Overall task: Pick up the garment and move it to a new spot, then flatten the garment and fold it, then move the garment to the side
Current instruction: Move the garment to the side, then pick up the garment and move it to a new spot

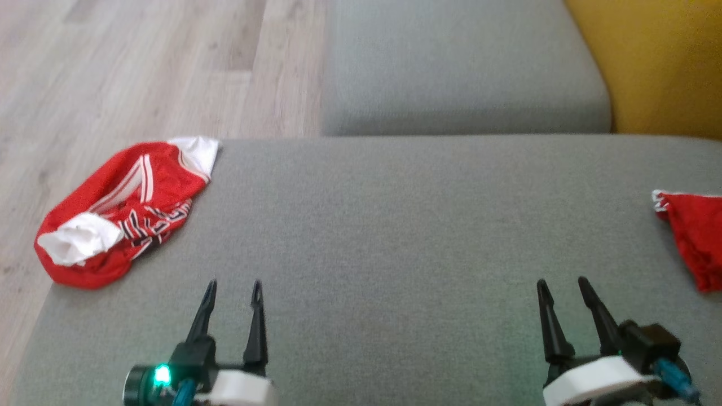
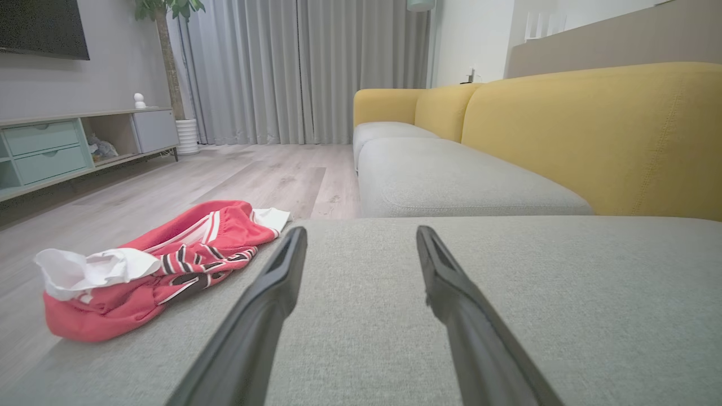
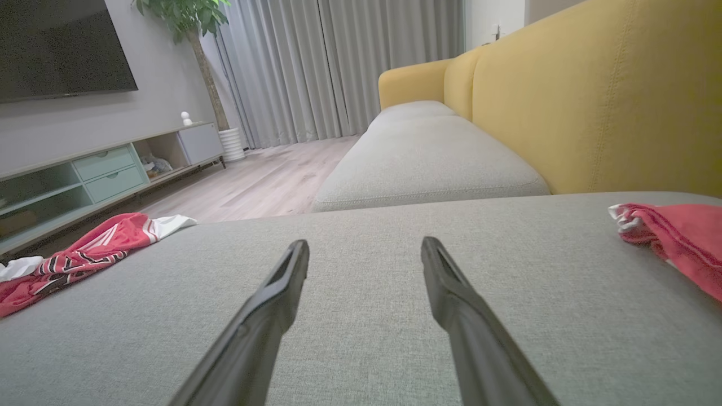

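— So, how far along are we?
— Barely begun, we judge. The red-and-white garment [image 1: 121, 211] lies bunched at the left corner of the grey cushion [image 1: 395, 225], right at its edge by the wood floor [image 1: 141, 67]. It is neither flattened nor folded.
— And our grippers?
— Our left gripper [image 1: 234, 285] and right gripper [image 1: 562, 282] both have their fingers spread and pinch nothing. They hover over bare cushion, well apart from any cloth.
— The count?
— Two grippers and two red cloths: that garment and a second red piece [image 1: 694, 242] at the cushion's right edge, partly out of frame. Lifting, flattening, folding and setting aside all look undone to us.
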